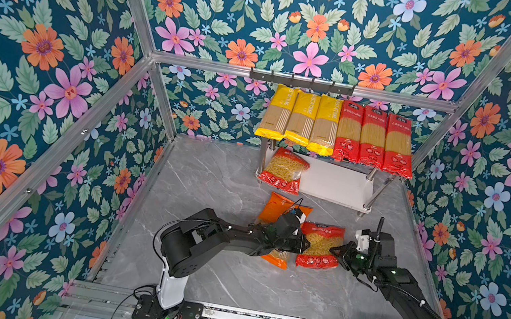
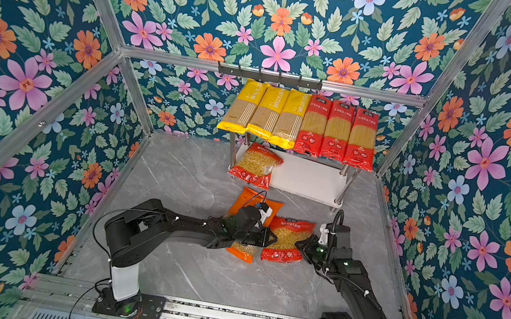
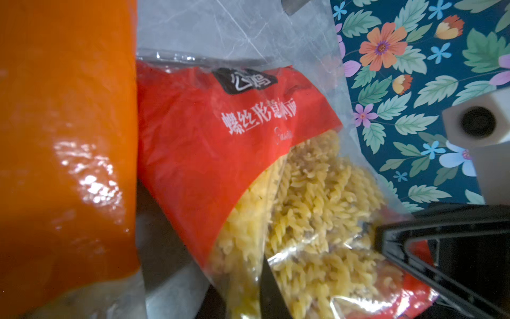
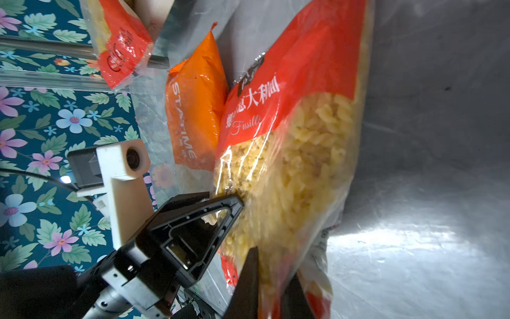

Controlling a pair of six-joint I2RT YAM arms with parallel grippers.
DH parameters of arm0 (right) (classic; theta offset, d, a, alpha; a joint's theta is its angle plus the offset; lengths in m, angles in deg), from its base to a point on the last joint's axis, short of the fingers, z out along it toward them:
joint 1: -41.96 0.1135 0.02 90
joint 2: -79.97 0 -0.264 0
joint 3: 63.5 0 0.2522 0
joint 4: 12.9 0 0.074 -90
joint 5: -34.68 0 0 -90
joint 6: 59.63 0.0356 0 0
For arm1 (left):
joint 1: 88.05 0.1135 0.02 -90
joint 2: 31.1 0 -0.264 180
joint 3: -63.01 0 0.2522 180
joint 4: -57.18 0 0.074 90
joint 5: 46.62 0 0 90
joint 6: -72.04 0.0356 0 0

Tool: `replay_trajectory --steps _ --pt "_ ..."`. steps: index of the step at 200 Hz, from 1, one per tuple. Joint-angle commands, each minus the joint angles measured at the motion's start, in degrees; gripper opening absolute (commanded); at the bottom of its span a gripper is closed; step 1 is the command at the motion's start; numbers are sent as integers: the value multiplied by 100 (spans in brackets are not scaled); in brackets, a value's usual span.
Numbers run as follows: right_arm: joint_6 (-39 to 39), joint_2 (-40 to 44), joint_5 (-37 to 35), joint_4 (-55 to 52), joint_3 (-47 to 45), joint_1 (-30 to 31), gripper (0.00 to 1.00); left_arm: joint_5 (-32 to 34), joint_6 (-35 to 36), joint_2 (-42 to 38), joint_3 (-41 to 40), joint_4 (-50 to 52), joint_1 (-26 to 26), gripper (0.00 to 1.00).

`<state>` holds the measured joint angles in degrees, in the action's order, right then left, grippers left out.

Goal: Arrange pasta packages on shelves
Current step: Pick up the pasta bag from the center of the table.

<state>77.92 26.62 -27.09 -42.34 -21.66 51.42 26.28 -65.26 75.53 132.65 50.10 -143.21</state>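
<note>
The red bag of spirals [image 1: 320, 244] I have hold of sits low over the grey table [image 1: 205, 194], in front of the shelves [image 1: 351, 204] and just beside the orange bag [image 1: 276, 206]; whether it rests on the top or hangs just off it I cannot tell; the left gripper [image 1: 305, 243] is closed tight on one side edge and the right gripper [image 1: 333, 251] closed tight on the opposite edge; in both wrist views the fingertips show at the bottom of the frame, with the bag's edge between them; my left arm [image 1: 227, 230] covers the middle of the orange bag, only its two ends showing; a second red bag [image 1: 283, 172] lies at the left end of the lower board [image 1: 332, 181], overhanging its front edge, the rest of that board bare; three yellow packs [image 1: 302, 119] and three red packs [image 1: 373, 138] cover the top board side by side, jutting past its front; open table lies left of the bags and nearer the arm bases; the right arm [image 1: 408, 293] runs close to the right wall [image 1: 487, 244].
</note>
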Motion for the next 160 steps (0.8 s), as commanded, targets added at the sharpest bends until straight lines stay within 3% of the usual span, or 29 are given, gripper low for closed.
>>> replay_trajectory --steps 1,28,90,160 --pt "-69 110 113 371 109 13 6 -121 258 -145 105 -131 49 12" --pt "-105 329 66 284 303 13 2 -175 441 -205 244 -77 66 5" --pt "-239 408 -36 118 869 13 0 -320 717 -386 516 122 452 4" --pt "-332 -760 -337 1963 1408 30 0 41 1608 -38 1738 414 1000 0"
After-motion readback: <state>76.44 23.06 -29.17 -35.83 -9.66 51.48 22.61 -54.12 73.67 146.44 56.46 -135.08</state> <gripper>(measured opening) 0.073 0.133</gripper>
